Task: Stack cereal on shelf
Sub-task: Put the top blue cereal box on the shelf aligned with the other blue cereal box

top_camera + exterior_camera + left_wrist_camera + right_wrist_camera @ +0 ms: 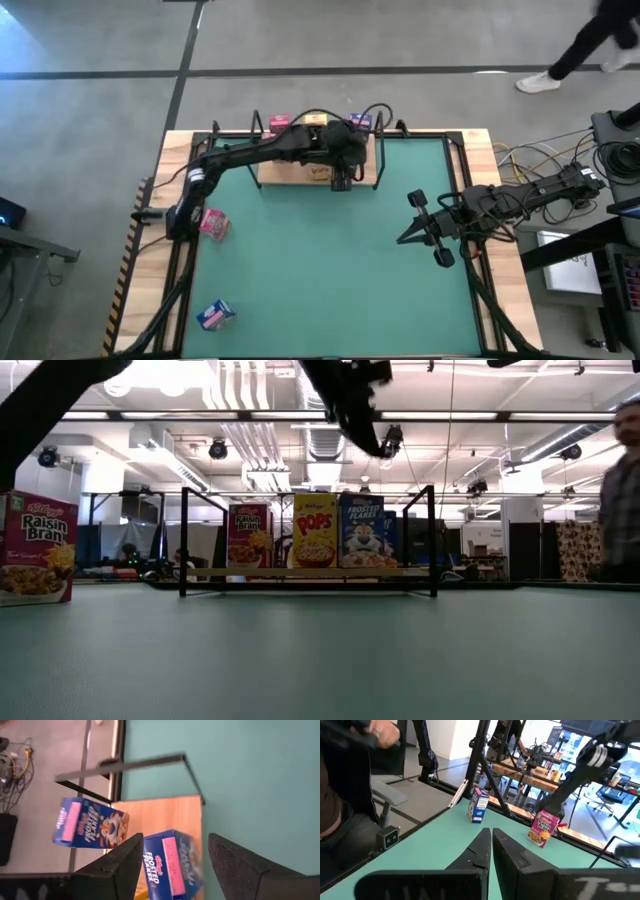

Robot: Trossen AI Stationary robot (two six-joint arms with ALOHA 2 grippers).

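Observation:
The shelf [290,175] stands at the far middle of the green mat; its wood board [165,812] has black wire brackets at both ends. A pink [248,535], a yellow [315,530] and a blue cereal box [360,530] stand upright on it in a row. The left wrist view shows a second blue box [90,822] beyond the nearer one [172,865]. My left gripper [175,837] hangs open above that nearer blue box, one finger on either side, clear of its top [383,450]. My right gripper [408,236] waits shut at the right, above the mat.
A loose pink box [214,223] stands on the mat at the left and a loose blue box [215,315] near the front left corner. Bare green mat [330,270] lies between the arms. A person [590,45] walks beyond the table's far right.

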